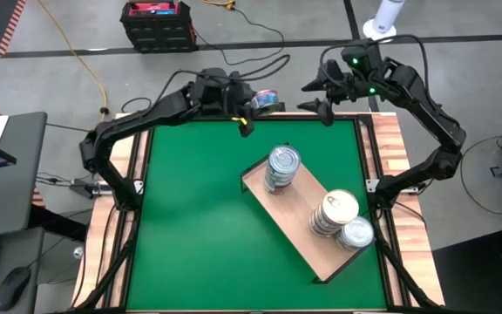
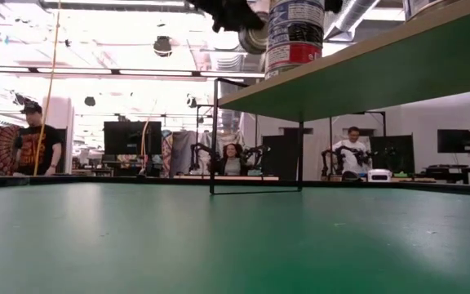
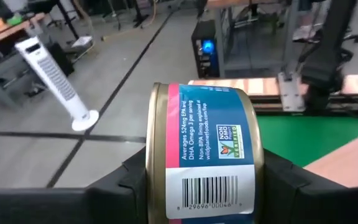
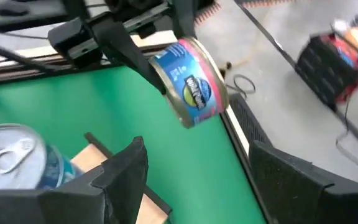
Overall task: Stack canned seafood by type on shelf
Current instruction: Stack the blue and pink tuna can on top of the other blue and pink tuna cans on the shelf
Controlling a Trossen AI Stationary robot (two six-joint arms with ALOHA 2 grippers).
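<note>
One blue-and-pink labelled tin (image 1: 267,99) is clamped in the left gripper (image 1: 261,101) above the surface's far edge. Three stacks of tins (image 1: 281,167) stand on the shelf (image 1: 301,234). The right gripper (image 1: 319,96) hovers nearby, fingers apart.

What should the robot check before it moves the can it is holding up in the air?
1. Left hand grips the blue-and-pink can: ok, the fingers clamp both of its sides.
2. Right hand out of the way: ok, open and holding nothing at the table's far edge, close to the can.
3. Shelf has bare room: ok, wood shows between the stacks.
4. Stack with the bluish labels stands straight: ok, seen from above.
5. Two stacks at the shelf's other end stay put: ok, side by side.
6. Which stack matches the held can: cannot tell, since most stacked labels are hidden.
</note>
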